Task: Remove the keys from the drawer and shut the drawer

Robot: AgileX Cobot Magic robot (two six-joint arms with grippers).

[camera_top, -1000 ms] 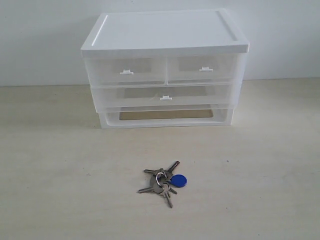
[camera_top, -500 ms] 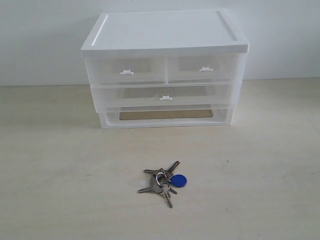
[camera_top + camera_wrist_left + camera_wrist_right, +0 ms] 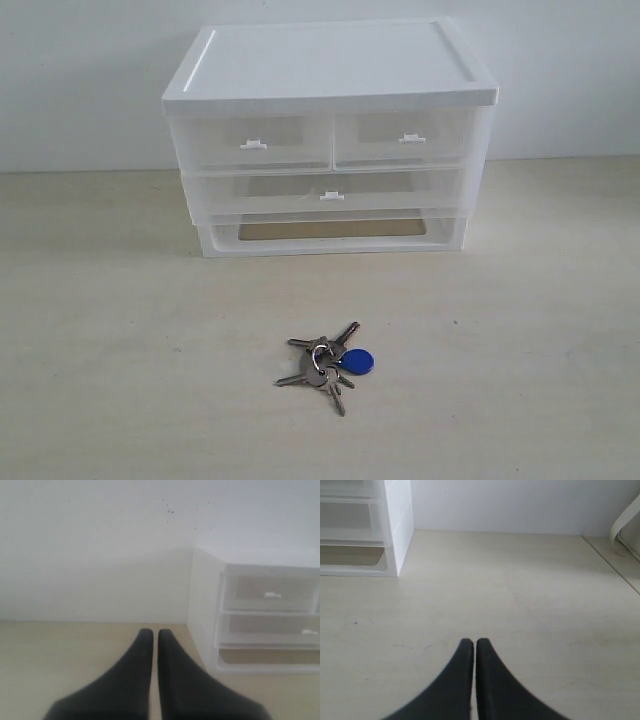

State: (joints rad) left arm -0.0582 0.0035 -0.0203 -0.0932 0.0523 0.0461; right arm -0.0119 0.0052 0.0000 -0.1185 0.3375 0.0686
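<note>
We see the keys (image 3: 326, 362) lying flat on the pale table (image 3: 120, 340), out in the open at six o'clock from the drawer unit (image 3: 328, 62) and well apart from it; the round blue tag (image 3: 357, 362) sits at three o'clock of the ring, with the silver blades fanning out towards nine, one and five o'clock. The drawer (image 3: 252, 142) is pushed in under the white top, its front level with that of the right-hand drawer (image 3: 405, 136), which sits at three o'clock from it; the full-width drawer (image 3: 325, 190) at six o'clock of the pair is also in, and below that we see an open bay (image 3: 330, 228).

In the left wrist view, the left gripper (image 3: 155, 632) has its dark fingers pressed together on nothing, high over the table beside the unit; the right gripper (image 3: 474, 641) is likewise closed and empty over bare tabletop, the unit's corner off to one side.
</note>
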